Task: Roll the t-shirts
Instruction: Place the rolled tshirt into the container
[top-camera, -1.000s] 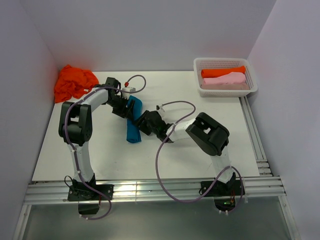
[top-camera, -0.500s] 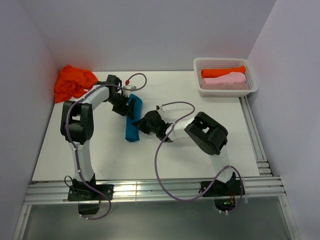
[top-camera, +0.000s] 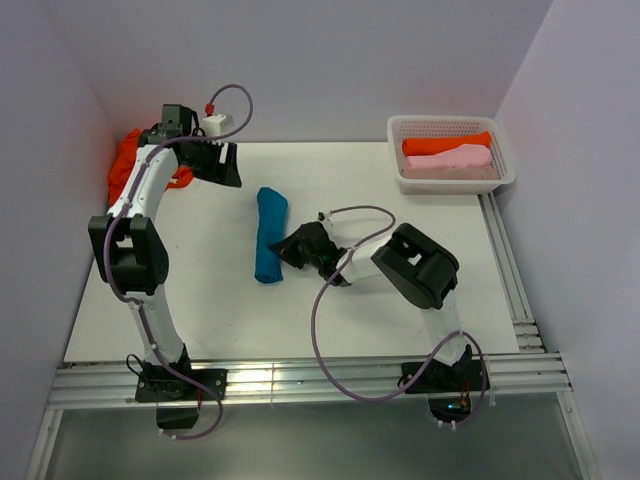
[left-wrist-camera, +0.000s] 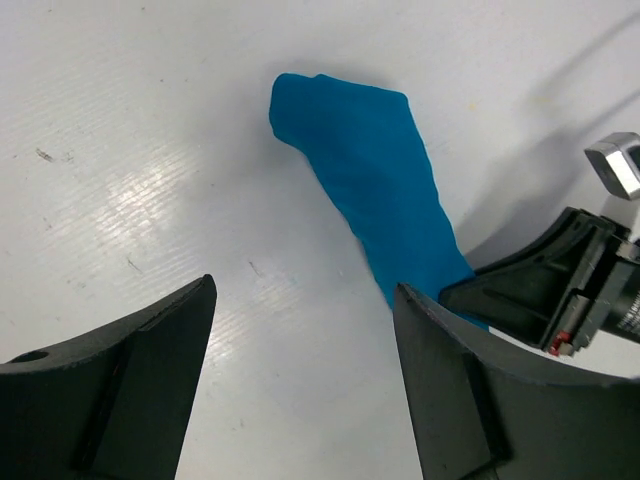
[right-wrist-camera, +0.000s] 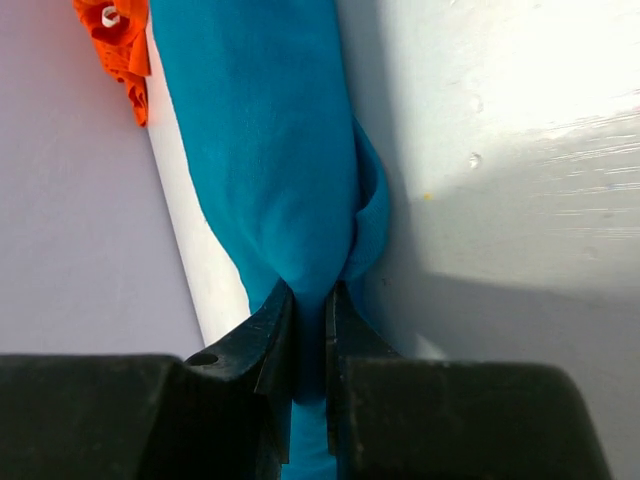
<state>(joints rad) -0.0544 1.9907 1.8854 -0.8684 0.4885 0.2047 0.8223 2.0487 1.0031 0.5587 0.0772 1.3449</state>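
Note:
A teal-blue t-shirt (top-camera: 270, 235) lies rolled into a long bundle at the table's middle, running front to back. My right gripper (top-camera: 283, 250) reaches it from the right and is shut on a fold of its near half; the cloth is pinched between the fingers (right-wrist-camera: 310, 300), with the teal t-shirt (right-wrist-camera: 260, 130) stretching away from them. My left gripper (top-camera: 226, 168) hangs open at the back left, apart from the roll. Its wrist view shows the teal t-shirt (left-wrist-camera: 370, 190) beyond the spread jaws (left-wrist-camera: 303, 300), nothing between them. A crumpled orange-red t-shirt (top-camera: 128, 165) lies in the back left corner.
A white mesh basket (top-camera: 400, 180) stands at the back right and holds a rolled orange-red t-shirt (top-camera: 445, 143) and a rolled pale pink one (top-camera: 452, 158). Walls close in the table at the left, back and right. My right arm's cable (top-camera: 330, 300) loops over the table's front middle.
My left gripper has let go of the teal roll's far end and swung up to the back left. My right gripper has shut on the roll's near half.

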